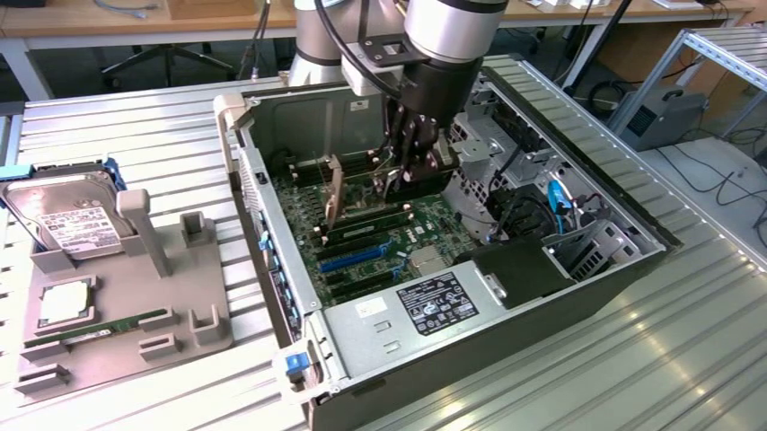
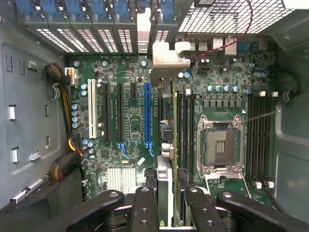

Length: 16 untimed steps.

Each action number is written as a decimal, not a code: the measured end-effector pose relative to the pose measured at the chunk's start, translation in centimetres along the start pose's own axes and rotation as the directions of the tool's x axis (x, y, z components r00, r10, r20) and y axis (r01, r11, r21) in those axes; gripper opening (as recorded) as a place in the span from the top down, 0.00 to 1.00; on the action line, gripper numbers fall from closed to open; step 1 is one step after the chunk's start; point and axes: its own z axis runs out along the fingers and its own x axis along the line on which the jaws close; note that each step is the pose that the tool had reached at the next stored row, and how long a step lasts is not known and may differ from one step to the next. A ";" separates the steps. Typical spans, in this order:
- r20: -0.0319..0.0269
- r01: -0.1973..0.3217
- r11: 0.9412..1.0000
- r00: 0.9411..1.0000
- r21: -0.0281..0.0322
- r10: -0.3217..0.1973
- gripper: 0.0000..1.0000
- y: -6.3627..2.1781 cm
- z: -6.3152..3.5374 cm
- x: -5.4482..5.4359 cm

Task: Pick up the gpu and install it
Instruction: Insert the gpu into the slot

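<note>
My gripper (image 1: 401, 175) reaches down into the open computer case (image 1: 623, 269). It is shut on the gpu (image 1: 334, 193), which stands on edge over the green motherboard (image 1: 359, 242). In the wrist view I see the gpu (image 2: 164, 145) edge-on between the black fingers (image 2: 145, 203), running from my gripper (image 2: 165, 198) to its silver end bracket (image 2: 166, 60) by the rear slot openings. It hangs just beside the blue expansion slot (image 2: 147, 116), between that slot and the RAM slots (image 2: 186, 130). Whether its lower edge touches a slot is hidden.
The empty CPU socket (image 2: 219, 145) and more RAM slots (image 2: 258, 140) lie beyond the card. Drive cages and cables (image 1: 540, 215) crowd the case's far side. On the exterior view's left, a grey holder (image 1: 132, 296) carries a hard drive (image 1: 66, 215), a CPU (image 1: 66, 303) and a RAM stick (image 1: 102, 328).
</note>
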 end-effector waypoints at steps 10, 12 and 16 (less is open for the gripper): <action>0.000 0.000 1.000 1.000 0.000 0.000 0.73 0.00 0.22 0.2; 0.000 0.000 1.000 1.000 0.000 0.000 0.73 0.00 0.31 0.2; 0.000 0.000 1.000 1.000 0.000 0.000 0.73 0.00 0.40 0.3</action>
